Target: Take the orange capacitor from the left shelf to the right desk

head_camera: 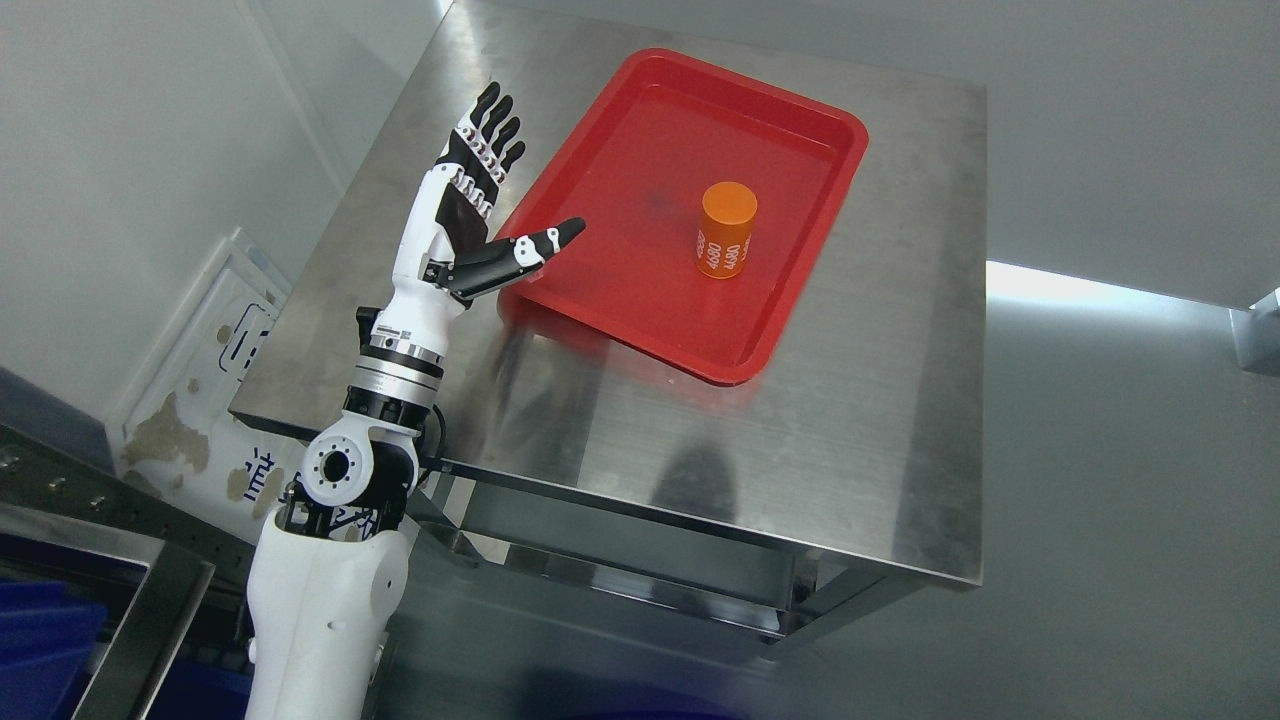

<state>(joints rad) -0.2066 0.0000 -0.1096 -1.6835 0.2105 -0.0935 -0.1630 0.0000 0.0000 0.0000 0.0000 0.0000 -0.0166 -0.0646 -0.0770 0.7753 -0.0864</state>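
The left hand [470, 215] is raised over the left part of the steel desk [880, 430], its four fingers [490, 125] straight and spread upward, its thumb [530, 248] stuck out sideways across the near-left rim of the red tray [600, 330]; it holds nothing. From the thumb tip, the orange capacitor [726, 230] lies to the right, well apart, with bare tray floor between. It stands upright on its flat end near the middle of the tray, long axis vertical, white print on its side. Only this arm shows, so it is the nearer one. Judging by this, the capacitor already sits on the desk side, and the hand looks clear of it.
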